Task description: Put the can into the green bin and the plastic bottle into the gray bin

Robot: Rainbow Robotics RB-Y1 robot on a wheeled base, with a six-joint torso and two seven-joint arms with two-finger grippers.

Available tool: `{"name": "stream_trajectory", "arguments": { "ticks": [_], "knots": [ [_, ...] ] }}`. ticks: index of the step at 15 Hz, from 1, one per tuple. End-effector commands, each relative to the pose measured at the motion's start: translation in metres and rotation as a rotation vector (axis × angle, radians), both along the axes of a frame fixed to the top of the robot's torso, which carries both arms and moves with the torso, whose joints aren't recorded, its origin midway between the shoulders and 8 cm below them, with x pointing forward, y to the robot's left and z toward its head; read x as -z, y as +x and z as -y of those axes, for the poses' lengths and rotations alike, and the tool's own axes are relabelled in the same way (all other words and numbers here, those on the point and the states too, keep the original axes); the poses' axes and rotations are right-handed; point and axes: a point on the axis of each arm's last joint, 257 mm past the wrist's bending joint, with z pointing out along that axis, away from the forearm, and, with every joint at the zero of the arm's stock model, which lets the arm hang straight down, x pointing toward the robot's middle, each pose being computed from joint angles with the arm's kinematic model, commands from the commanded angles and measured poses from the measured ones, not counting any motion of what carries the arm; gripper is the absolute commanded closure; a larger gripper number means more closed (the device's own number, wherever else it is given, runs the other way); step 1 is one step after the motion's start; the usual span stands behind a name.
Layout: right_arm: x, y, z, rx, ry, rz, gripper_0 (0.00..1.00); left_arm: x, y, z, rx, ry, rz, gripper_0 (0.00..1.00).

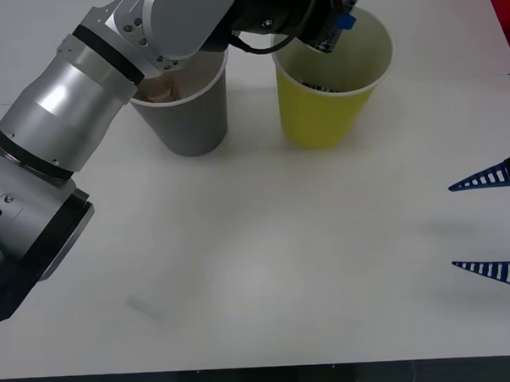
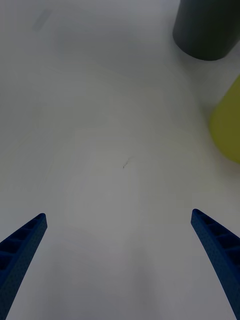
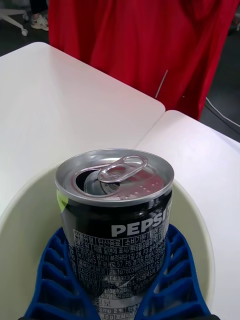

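Currently left gripper (image 3: 117, 300) clamps the can (image 3: 116, 220) over the green bin (image 1: 331, 86). Off-centre release risks a rim strike. Right gripper (image 1: 493, 223) idle, spread wide, empty.

Left gripper (image 3: 117, 295) closed on the can (image 3: 116, 220), blue ribbed fingers (image 3: 55, 275) curved against both sides of the dark body. Can held upright, silver top opened, pull-tab lying across the lid. White lettering "PEPSI" and small print visible on the body. Can and fingers positioned over the mouth of the green bin (image 3: 20, 220), pale inner wall and rim curving around them. White table (image 3: 65, 100) beyond the rim, a seam dividing two tabletops. Red cloth (image 3: 140, 40) hanging behind the far table edge.
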Motion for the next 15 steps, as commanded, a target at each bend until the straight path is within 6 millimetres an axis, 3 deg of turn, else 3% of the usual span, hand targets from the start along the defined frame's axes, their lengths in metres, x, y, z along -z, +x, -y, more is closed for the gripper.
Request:
{"name": "stream_trajectory", "arguments": {
  "ticks": [1,2,10,15],
  "knots": [
    [0.0,0.0,0.0,0.0,0.0,0.0,0.0,0.004,0.0,0.0,0.003,0.019,0.012,0.04],
    [0.0,0.0,0.0,0.0,0.0,0.0,0.0,0.005,0.0,0.001,0.009,0.028,0.02,0.0],
    [0.0,0.0,0.0,0.0,0.0,0.0,0.0,0.002,-0.012,0.0,0.079,0.057,0.104,0.0],
    [0.0,0.0,0.0,0.0,0.0,0.0,0.0,0.013,-0.067,-0.037,0.16,0.039,0.193,0.0]
  ]
}}
